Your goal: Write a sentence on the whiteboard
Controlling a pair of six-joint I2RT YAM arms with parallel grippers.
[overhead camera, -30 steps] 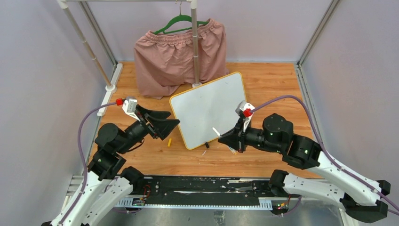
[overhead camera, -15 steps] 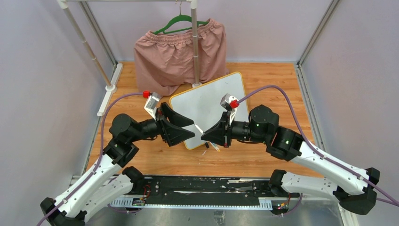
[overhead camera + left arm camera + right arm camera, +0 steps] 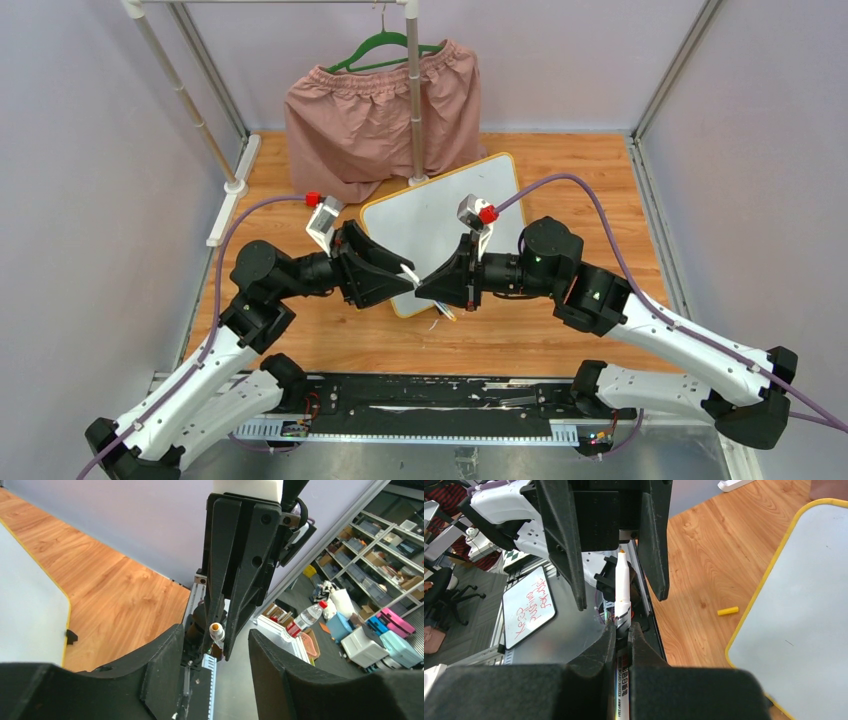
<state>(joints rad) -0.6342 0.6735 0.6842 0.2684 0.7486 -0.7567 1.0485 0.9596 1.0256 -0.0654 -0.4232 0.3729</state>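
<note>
Above the whiteboard's [image 3: 440,215] near-left corner, the right gripper [image 3: 623,630] was clamped on the barrel of an uncapped orange marker [image 3: 622,587]. The nib pointed between the wide-apart fingers of the empty left gripper [image 3: 405,280], probably for a handover or regrip. The whiteboard lay beneath both, blank, so writing had not begun.

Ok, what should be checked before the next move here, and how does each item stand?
1. Marker clamped by right fingers: ok.
2. Tip uncapped: ok. A yellow piece, likely the cap, lies on the table.
3. Left fingers open, one on each side of the tip: ok.
4. Tip touching neither left finger: ok.
5. Whiteboard bare for writing: ok.
6. How far the tip reaches in between the left fingers: cannot tell.
</note>
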